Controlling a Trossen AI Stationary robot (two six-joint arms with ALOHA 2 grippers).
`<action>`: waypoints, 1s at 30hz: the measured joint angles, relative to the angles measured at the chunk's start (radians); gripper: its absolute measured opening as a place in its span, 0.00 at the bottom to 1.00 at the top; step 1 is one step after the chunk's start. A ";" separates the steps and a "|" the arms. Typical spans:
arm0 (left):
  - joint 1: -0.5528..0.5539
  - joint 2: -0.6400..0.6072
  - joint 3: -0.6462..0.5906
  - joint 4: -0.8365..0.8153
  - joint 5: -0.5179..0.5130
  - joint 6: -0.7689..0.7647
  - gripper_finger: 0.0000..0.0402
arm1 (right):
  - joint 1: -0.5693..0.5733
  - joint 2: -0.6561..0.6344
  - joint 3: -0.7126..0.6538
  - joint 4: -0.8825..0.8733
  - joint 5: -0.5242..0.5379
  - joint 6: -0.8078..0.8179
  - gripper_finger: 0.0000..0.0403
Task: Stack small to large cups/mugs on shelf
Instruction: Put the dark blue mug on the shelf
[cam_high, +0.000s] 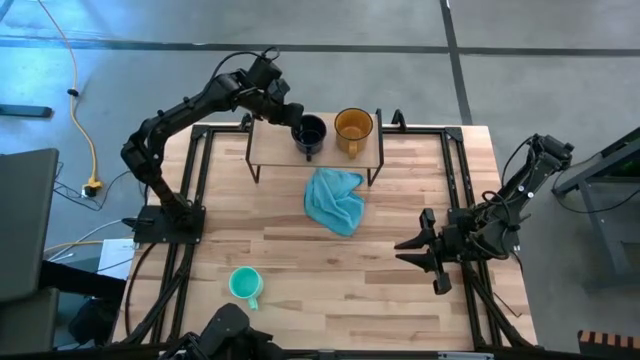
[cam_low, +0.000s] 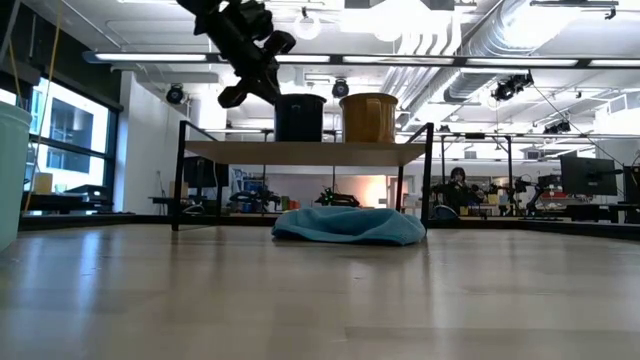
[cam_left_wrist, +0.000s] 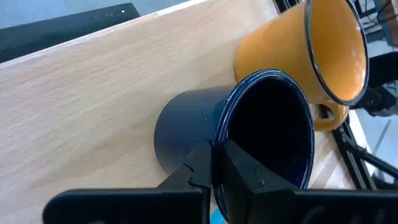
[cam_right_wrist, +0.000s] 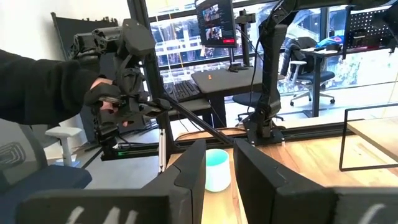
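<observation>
The dark navy mug (cam_high: 311, 133) stands upright on the shelf (cam_high: 272, 146), close beside the amber-yellow mug (cam_high: 353, 127) at its right. My left gripper (cam_high: 298, 124) reaches over the shelf's far-left side and is shut on the navy mug (cam_left_wrist: 186, 124). In the low view both the navy mug (cam_low: 300, 117) and the amber mug (cam_low: 369, 117) rest by their bases on the shelf board (cam_low: 230, 152). The small teal mug (cam_high: 245, 284) stands on the table near its front-left. My right gripper (cam_high: 420, 252) waits open over the table's right side. My left gripper pinches the navy mug's rim (cam_left_wrist: 222, 127), with one finger (cam_left_wrist: 193, 171) outside the wall and the other finger (cam_left_wrist: 245, 168) inside the hollow. It comes slanting down from the table's far-left side. The mug stands upright with its base on the shelf board.
A light blue cloth (cam_high: 335, 200) lies crumpled on the table just in front of the shelf. The teal mug (cam_right_wrist: 217, 168) shows beyond my right gripper's fingers. A person's sleeve and hand (cam_right_wrist: 99, 93) show in the room beyond the table's front edge.
</observation>
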 joint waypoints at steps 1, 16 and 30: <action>0.001 0.001 0.000 0.000 0.003 -0.004 0.01 | 0.000 0.000 0.000 0.000 0.000 0.005 0.18; 0.000 0.001 0.000 0.002 0.005 0.011 0.01 | 0.000 0.000 0.000 0.000 -0.002 0.006 0.18; 0.000 0.001 0.000 0.024 -0.003 -0.011 0.01 | 0.000 0.000 0.000 -0.003 -0.002 0.016 0.18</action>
